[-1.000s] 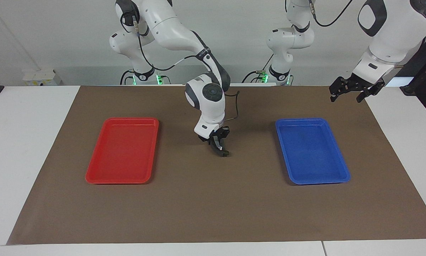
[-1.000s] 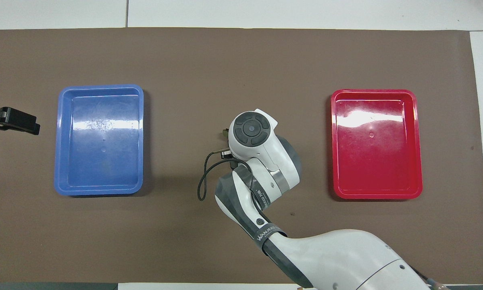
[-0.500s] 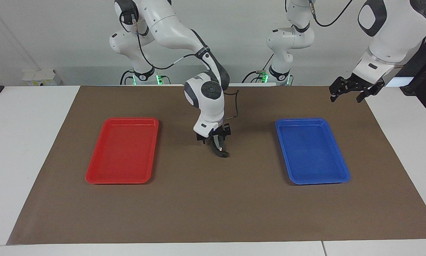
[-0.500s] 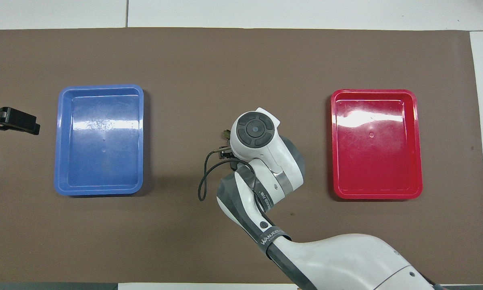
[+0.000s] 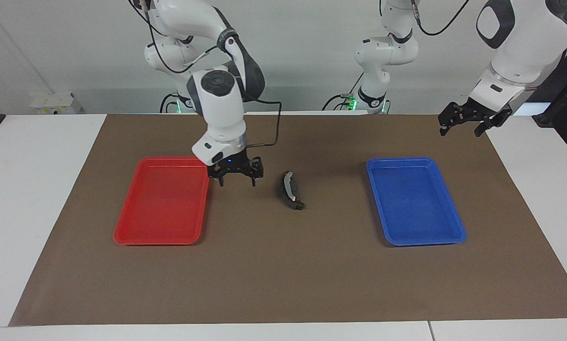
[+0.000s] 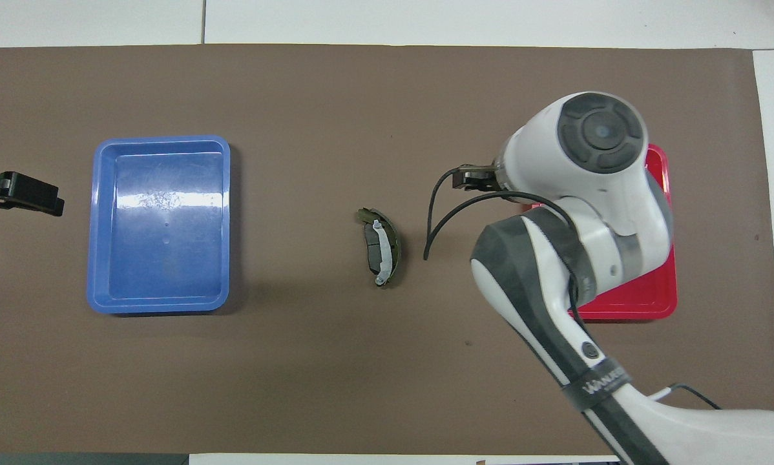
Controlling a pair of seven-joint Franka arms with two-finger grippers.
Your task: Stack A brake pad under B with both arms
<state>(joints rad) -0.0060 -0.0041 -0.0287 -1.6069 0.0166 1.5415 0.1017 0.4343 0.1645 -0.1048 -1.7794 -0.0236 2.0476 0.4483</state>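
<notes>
B [image 5: 289,184], the long black crescent with a silver strip, lies on the mat between the two trays. It rests on the short dark grey A brake pad [image 6: 371,255], of which only an edge shows beside the strip [image 6: 380,248]. My right gripper [image 5: 237,182] is open and empty. It hangs well above the mat between the red tray and the pile, apart from both. In the overhead view its own wrist partly hides it. My left gripper [image 5: 459,132] is open and empty. It waits up in the air over the mat's corner at the left arm's end, and also shows in the overhead view [image 6: 38,194].
A red tray [image 5: 160,237] lies toward the right arm's end and a blue tray [image 5: 420,239] toward the left arm's end; nothing lies in either. A brown mat [image 5: 283,274] covers the table. The right arm's cable [image 6: 435,213] hangs near the pile.
My right gripper has let go of B, opened, risen and swung away toward the red tray. The pile now lies uncovered. The left arm has not moved.
</notes>
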